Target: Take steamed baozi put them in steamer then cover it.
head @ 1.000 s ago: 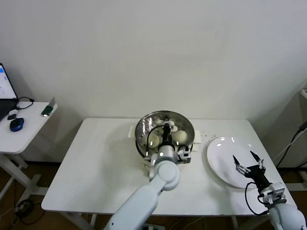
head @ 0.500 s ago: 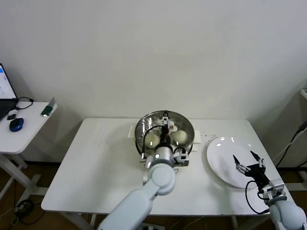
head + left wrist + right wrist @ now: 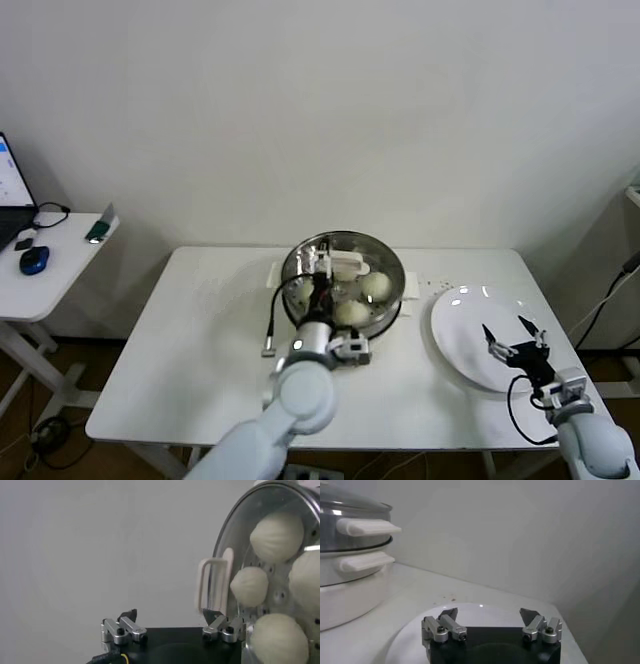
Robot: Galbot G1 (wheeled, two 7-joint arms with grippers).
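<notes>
Table [image 3: 200, 340] holds everything; I go big to small. Steamer [image 3: 296, 268] sits mid-table at the back on its white base, cover [image 3: 385, 262] already on it, white handle [image 3: 346, 265] up top. Plate [image 3: 455, 340] on the right looks bare. Four baozi [image 3: 276, 530] show through the glass, so I judge loading and covering done; only pulling away is left. Left gripper [image 3: 172, 628] hangs over the lid near its handle, spread wide, holding nothing. Right gripper [image 3: 491, 626] hovers over the plate, also spread and holding nothing.
</notes>
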